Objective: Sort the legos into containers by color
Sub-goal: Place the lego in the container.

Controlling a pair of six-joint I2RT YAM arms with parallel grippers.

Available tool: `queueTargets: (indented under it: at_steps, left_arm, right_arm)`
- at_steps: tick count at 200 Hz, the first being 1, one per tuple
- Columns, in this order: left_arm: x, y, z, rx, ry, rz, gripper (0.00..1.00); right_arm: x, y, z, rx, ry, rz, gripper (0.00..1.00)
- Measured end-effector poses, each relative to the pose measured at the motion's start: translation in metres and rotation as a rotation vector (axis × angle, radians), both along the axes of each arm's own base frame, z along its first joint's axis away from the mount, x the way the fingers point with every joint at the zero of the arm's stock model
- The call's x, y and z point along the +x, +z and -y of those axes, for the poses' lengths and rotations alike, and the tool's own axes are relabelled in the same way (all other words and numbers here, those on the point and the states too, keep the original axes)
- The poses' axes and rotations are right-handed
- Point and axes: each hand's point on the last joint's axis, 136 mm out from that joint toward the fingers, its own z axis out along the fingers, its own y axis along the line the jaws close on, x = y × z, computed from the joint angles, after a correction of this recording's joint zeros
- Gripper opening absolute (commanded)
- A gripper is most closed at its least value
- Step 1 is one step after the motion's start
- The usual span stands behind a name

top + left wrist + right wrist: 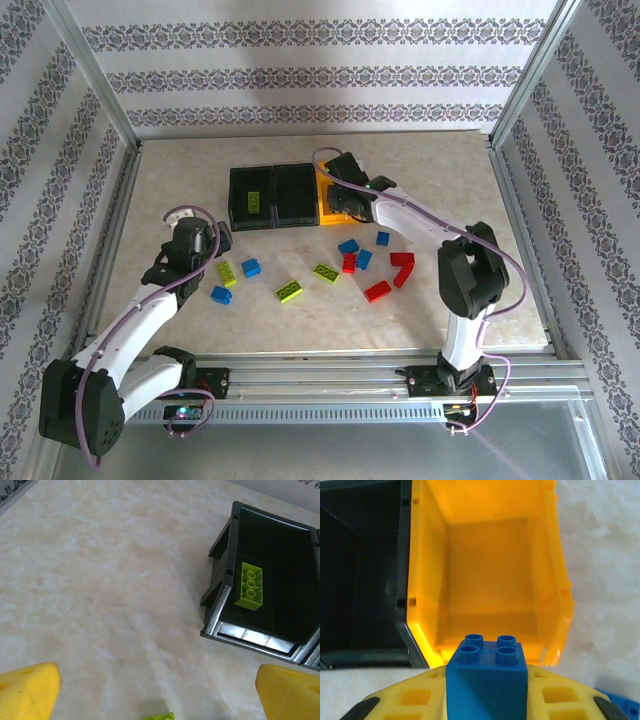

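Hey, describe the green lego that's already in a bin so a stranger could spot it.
Look at the row of three bins at the far middle of the table. In the leftmost black bin lies a lime green brick, studs up. The other green bricks lie loose on the table in front.

a pale marbled tabletop sits inside patterned walls and metal framing.

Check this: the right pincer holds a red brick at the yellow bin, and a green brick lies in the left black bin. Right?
Not quite. The right wrist view shows the right pincer holding a blue brick, not red, at the yellow bin. The green brick does lie in the left black bin.
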Motion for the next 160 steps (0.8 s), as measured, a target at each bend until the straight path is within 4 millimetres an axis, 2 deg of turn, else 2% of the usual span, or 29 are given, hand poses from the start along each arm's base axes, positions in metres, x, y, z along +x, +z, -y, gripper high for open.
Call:
queueTargets:
  at_steps: [48, 96, 123, 160]
  left_arm:
    - [-0.001, 0.002, -0.001, -0.002, 0.0, 0.006, 1.0]
    - [-0.003, 0.0, -0.002, 0.0, 0.004, -0.006, 1.0]
    - [-0.003, -0.001, -0.002, 0.001, 0.005, -0.01, 1.0]
    - [-0.003, -0.001, -0.002, 0.001, 0.005, -0.009, 1.0]
  right_arm:
    - [0.028, -0.022, -0.01, -0.044, 0.027, -0.01, 0.26]
    - [0.036, -0.055, -0.002, -0.078, 0.022, -0.066, 0.33]
    - [0.037, -0.058, 0.001, -0.081, 0.018, -0.076, 0.4]
    - [0.037, -0.058, 0.0, -0.078, 0.022, -0.077, 0.43]
